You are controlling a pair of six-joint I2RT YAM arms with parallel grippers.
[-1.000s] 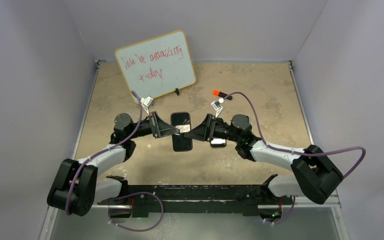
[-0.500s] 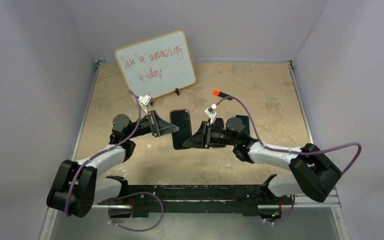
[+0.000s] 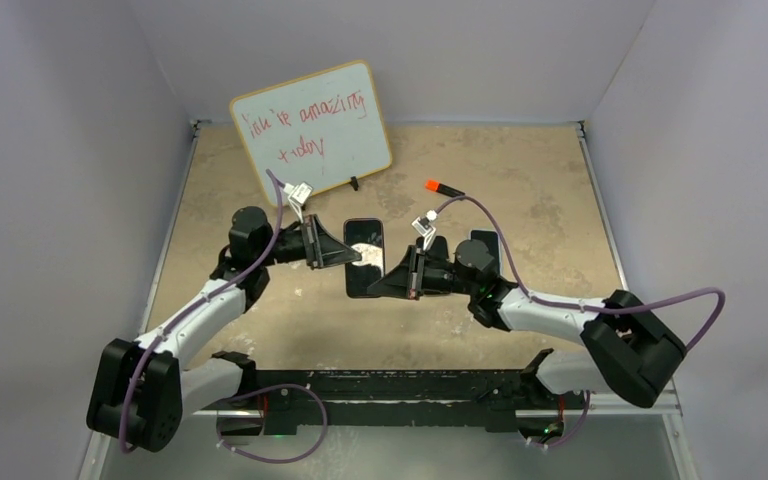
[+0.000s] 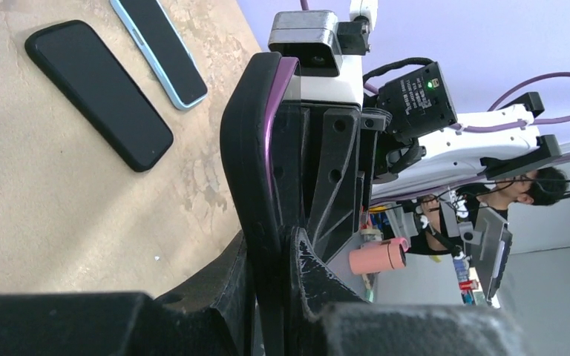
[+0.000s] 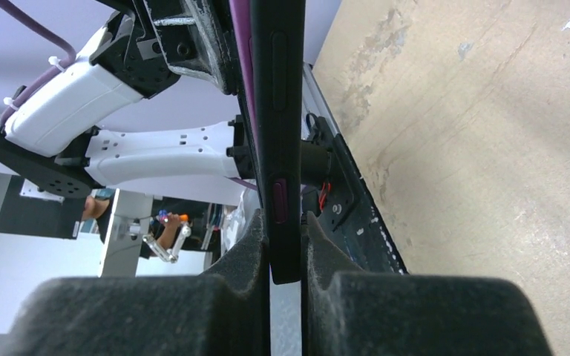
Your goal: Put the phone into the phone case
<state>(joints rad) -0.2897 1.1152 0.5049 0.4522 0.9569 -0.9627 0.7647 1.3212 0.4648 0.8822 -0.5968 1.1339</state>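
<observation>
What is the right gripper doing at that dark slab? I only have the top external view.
Observer: The right wrist view shows the right gripper shut on the slab by its thin edge, a purple side button just above the grip.
Operator: And the left?
Observer: The left gripper clamps the same slab by its rim, black with a purple strip.
Operator: Anything lying by the right arm?
Observer: From the left wrist, a black phone and a light-blue-edged phone lie flat on the table, apart.

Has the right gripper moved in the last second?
Yes. The right gripper has pulled away from the whiteboard, toward the near side, and now clamps the phone case lower down.
</observation>
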